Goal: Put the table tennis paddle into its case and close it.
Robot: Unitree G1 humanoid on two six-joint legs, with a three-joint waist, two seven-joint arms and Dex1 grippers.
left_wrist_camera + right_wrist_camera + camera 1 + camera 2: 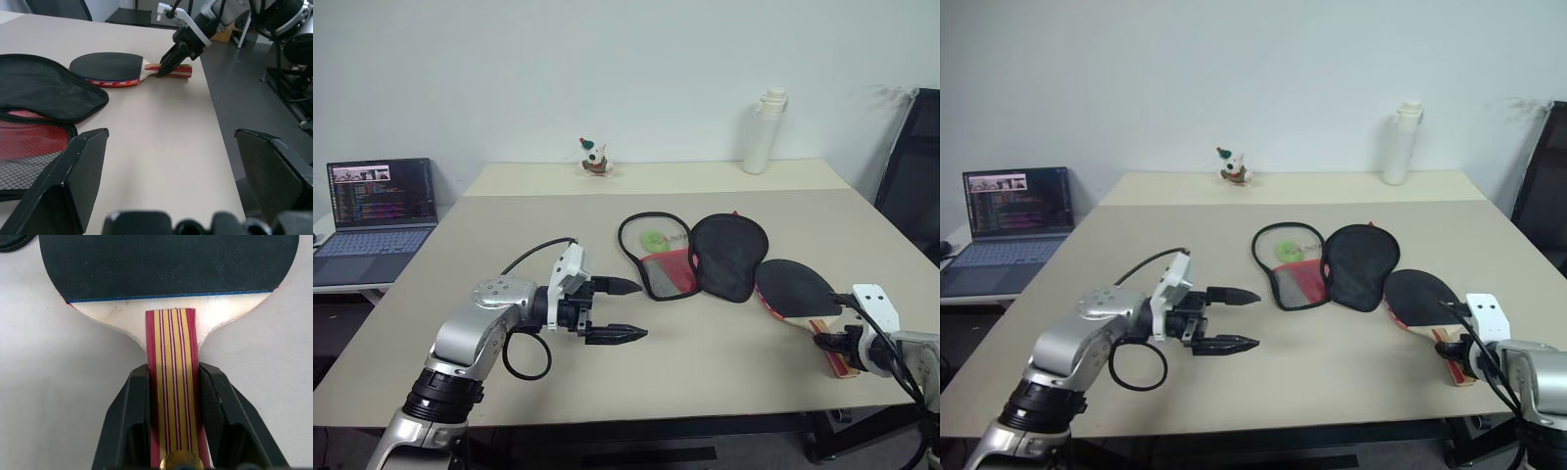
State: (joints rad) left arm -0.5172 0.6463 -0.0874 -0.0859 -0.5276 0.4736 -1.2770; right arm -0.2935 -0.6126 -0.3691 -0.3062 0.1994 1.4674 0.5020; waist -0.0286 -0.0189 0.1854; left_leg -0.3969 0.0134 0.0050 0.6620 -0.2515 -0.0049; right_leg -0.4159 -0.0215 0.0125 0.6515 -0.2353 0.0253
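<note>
Clamped paddle (168, 274) handle in right pincer (842, 345) at bench's right edge for lifting; left pincer (619, 310) wide, waiting beside open case (695, 257).

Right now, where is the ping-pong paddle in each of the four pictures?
Left eye view: the table tennis paddle lies near the table's right edge, beside the case.
Right eye view: same spot, low on the right.
Left wrist view: far across the table, with the right claw on its handle.
Right wrist view: close up, black face on top, striped handle between the claw's fingers.
Shared landmark: the striped handle.
</note>
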